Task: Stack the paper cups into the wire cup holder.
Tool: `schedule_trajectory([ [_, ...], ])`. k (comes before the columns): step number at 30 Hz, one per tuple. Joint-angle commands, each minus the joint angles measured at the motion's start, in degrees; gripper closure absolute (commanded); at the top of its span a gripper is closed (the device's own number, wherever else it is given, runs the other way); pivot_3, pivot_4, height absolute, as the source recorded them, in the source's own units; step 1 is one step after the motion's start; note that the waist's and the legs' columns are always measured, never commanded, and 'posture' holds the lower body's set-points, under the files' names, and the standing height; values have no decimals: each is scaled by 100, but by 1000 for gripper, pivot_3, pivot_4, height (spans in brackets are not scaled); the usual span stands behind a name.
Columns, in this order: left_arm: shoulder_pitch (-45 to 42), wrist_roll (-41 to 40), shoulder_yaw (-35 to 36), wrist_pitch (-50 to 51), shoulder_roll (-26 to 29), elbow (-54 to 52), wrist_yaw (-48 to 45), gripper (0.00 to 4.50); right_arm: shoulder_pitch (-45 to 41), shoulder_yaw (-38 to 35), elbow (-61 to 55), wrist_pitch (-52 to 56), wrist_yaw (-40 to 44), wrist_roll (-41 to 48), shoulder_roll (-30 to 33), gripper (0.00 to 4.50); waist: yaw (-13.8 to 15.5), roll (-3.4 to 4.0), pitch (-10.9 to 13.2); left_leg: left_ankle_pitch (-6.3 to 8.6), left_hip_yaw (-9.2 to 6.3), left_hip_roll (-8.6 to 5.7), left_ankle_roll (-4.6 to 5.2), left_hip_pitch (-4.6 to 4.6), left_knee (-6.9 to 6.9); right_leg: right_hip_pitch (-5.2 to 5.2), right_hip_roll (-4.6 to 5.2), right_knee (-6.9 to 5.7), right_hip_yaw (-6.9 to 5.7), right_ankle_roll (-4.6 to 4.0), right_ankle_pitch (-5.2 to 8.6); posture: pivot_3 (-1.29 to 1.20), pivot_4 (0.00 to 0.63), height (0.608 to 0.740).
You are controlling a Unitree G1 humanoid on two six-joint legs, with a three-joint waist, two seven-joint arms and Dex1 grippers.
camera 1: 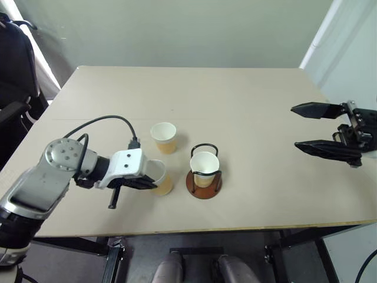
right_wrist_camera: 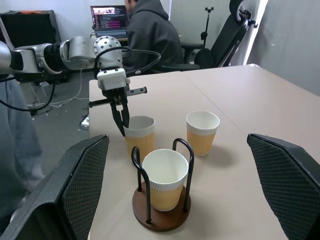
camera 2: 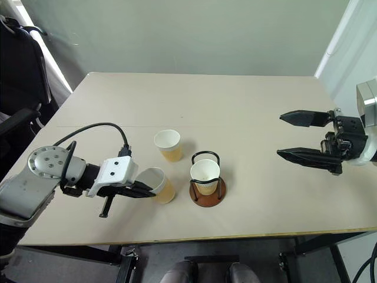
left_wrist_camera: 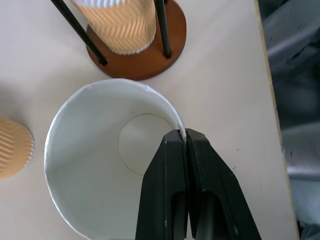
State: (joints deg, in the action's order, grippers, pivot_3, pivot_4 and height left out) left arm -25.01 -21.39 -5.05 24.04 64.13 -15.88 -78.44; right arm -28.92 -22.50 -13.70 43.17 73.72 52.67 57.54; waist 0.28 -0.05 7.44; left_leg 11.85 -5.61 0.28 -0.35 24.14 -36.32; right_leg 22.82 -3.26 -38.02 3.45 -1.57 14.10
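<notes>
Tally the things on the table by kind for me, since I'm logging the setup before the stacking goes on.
Paper cups: 3 (one pinched at its rim by the left gripper, cup; one loose; one inside the holder)
Wire cup holder: 1
Total: 4

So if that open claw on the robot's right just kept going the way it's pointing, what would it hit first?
Probably nothing soon. The right gripper, fingers open, points level across the table, above cup height. In its wrist view the wire cup holder and the cups sit lower; farther along is the left gripper, though depth is hard to judge.
</notes>
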Motion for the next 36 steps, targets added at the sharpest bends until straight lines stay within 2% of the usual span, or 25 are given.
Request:
schedule_trajectory([
  [1, -710, -421, 394, 198, -9, 70, -173, 4466, -167, -58, -10, -110, -17, 28, 139, 0, 8, 0, 0, 0, 0, 0, 0, 0, -1, -1, 0, 0, 0, 1, -1, 0, 150, 740],
  [4, -2174, -410, 272, 203, -120, 894, -486, 4466, -290, -36, 87, -127, 32, 33, 184, 0, 45, -1, 1, -4, -13, 0, 5, 11, -19, 1, -5, 0, -2, 7, -9, 0, 150, 740],
  [9, -3877, -322, -239, 68, -566, 1773, -1273, 4466, -252, -77, 87, -106, 115, 76, 280, 0, 49, 8, -4, 4, -17, -16, 24, 19, -36, -3, 9, 11, 2, 23, -17, 0, 150, 740],
  [13, -4565, -758, -801, 30, -860, 1939, -1406, 4466, -126, -117, -1, -105, 37, 60, 279, 0, 49, 10, -3, 17, -17, -20, 45, 42, -67, 0, 12, 15, 2, 41, -15, 0, 150, 740],
  [15, -4838, -999, -1302, -245, -1035, 1985, -1406, 4466, -10, -158, -119, -104, -59, 40, 276, 0, 50, 9, -2, 21, -16, -21, 51, 52, -75, 0, 14, 16, 1, 51, -11, 0, 150, 740],
  [18, -5122, -1185, -1999, -655, -1210, 2036, -1406, 4466, 162, -275, -313, -54, -217, 78, 300, 0, 66, 10, -2, 28, -15, -27, 63, 67, -85, 4, 19, 18, 0, 67, -5, 0, 150, 740],
  [24, -5270, -1238, -2924, -1414, -1175, 2160, -1406, 4466, 465, -595, -624, 82, -488, 246, 374, 0, 65, 10, -1, 37, -8, -34, 77, 80, -97, 10, 27, 21, 3, 88, 3, 0, 150, 740],
  [36, -5146, -1038, -3300, -1947, -1370, 2410, -1406, 4466, 914, -995, -1040, 232, -887, 507, 436, 0, 66, 10, -1, 45, -8, -37, 90, 90, -132, 5, 27, 16, 3, 106, 5, 0, 150, 740],
])
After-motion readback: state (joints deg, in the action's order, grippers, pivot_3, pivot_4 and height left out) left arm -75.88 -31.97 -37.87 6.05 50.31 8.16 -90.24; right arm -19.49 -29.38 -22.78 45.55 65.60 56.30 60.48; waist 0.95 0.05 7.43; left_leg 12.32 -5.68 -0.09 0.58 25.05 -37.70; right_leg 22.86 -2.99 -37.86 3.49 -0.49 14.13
